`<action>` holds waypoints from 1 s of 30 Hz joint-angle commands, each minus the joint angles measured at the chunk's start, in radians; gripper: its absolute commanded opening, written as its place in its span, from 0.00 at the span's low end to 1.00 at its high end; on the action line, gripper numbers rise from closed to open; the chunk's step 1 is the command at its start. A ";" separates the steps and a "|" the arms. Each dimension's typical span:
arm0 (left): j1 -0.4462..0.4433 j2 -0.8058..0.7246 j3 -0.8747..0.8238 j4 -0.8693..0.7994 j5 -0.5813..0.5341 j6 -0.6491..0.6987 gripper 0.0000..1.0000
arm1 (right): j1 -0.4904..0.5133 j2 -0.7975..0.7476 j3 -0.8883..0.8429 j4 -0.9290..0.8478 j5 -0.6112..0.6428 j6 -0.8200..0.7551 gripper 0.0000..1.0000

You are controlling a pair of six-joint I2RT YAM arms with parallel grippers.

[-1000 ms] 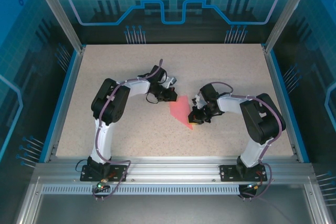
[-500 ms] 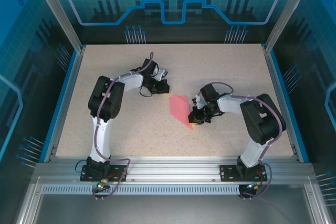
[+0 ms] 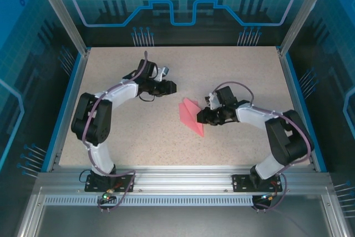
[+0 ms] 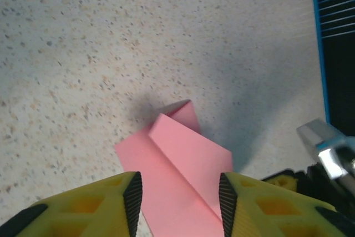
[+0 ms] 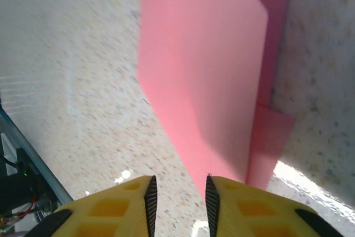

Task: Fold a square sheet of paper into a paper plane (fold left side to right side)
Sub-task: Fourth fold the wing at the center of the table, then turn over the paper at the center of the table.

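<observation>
Both arms are over the speckled table (image 3: 138, 137), with the paper plane (image 3: 190, 116) lying flat between them, a little right of centre. The sheet is well past square. It reads as a slim pink wedge with layered flaps, its point toward the near edge. The left gripper (image 3: 173, 87) hangs up and to the left, clearly apart from the paper. Its wrist camera shows the jaws moderately spread, black pads (image 4: 133, 193) bare, with the paper lying beyond them and nothing gripped. The right gripper (image 3: 200, 116) sits just beside the paper's right edge, and from above I cannot tell whether it touches. Its wrist camera shows a narrow gap with table visible through it. The paper's tip ends right at one fingertip (image 5: 209, 188) but is not clamped. My judgement is that a crease is made and the step in hand is a pause between folds, or a final check. From the left wrist view the top flap looks slightly raised, with a shadow under its far corner. A further left-to-right fold would need one gripper to pin the centre line. The other would come in low, catch that raised edge, carry it over and press it flat. The thin layers could slip or spring back.
</observation>
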 commanded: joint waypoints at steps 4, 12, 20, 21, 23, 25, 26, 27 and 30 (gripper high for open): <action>-0.046 -0.021 -0.132 0.107 0.107 -0.134 0.48 | -0.060 -0.104 -0.027 0.066 0.061 -0.006 0.43; -0.120 0.074 -0.117 0.180 0.136 -0.200 0.49 | -0.085 -0.191 -0.122 0.201 0.047 0.091 0.54; -0.149 0.152 -0.051 0.152 0.140 -0.194 0.49 | -0.123 -0.262 -0.169 0.224 0.027 0.149 0.59; -0.152 0.160 -0.046 0.149 0.140 -0.193 0.49 | -0.129 -0.270 -0.171 0.224 0.027 0.154 0.60; -0.159 0.176 -0.037 0.148 0.141 -0.195 0.49 | -0.138 -0.290 -0.181 0.223 0.026 0.167 0.62; -0.164 0.191 -0.027 0.149 0.143 -0.197 0.49 | -0.145 -0.306 -0.188 0.223 0.026 0.175 0.63; -0.167 0.198 -0.021 0.148 0.144 -0.197 0.49 | -0.147 -0.311 -0.188 0.222 0.027 0.177 0.63; -0.168 0.202 -0.018 0.147 0.144 -0.197 0.49 | -0.149 -0.316 -0.189 0.218 0.028 0.178 0.63; -0.171 0.221 -0.008 0.144 0.143 -0.196 0.49 | -0.153 -0.330 -0.192 0.209 0.029 0.178 0.63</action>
